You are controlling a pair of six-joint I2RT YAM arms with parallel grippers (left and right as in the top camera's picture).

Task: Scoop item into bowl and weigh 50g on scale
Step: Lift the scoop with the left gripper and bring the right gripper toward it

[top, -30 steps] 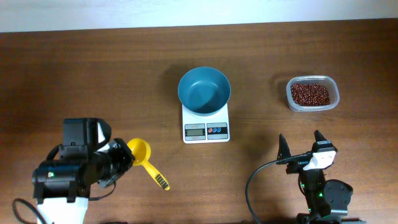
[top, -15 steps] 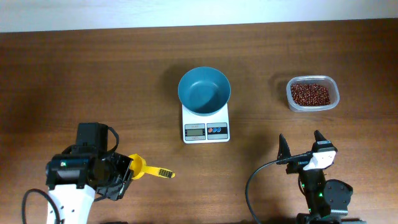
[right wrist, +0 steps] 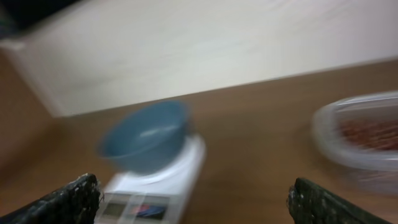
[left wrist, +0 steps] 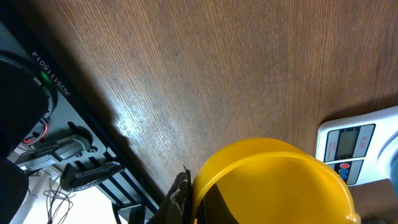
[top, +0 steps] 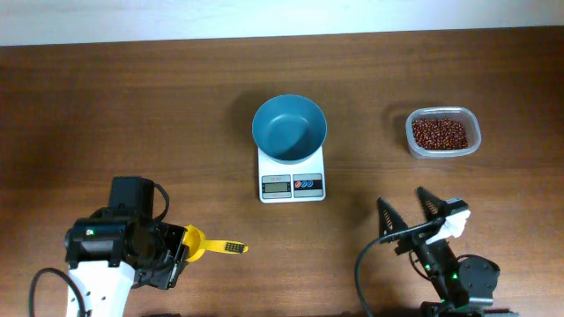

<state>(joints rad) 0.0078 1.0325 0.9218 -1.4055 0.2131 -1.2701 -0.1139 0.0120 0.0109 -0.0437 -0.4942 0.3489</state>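
Note:
The teal-blue bowl (top: 289, 128) stands empty on the white scale (top: 292, 180) at the table's middle; both show blurred in the right wrist view, the bowl (right wrist: 146, 134) and the scale (right wrist: 155, 186). Reddish-brown beans (top: 440, 133) fill a clear tub (top: 443, 132) at the right, also in the right wrist view (right wrist: 364, 134). My left gripper (top: 181, 246) at the front left is shut on the cup of a yellow scoop (top: 211, 246), whose cup shows at the bottom of the left wrist view (left wrist: 273, 183); its handle points right. My right gripper (top: 407, 214) is open and empty at the front right.
The scale's corner with display and buttons shows at the right edge of the left wrist view (left wrist: 354, 146). A pale wall runs along the table's far edge (top: 282, 18). A black cable (top: 374, 264) loops beside the right arm.
My left gripper closed on the yellow scoop and turned it so the handle points right. My right gripper has just swung to the left, blurring its view.

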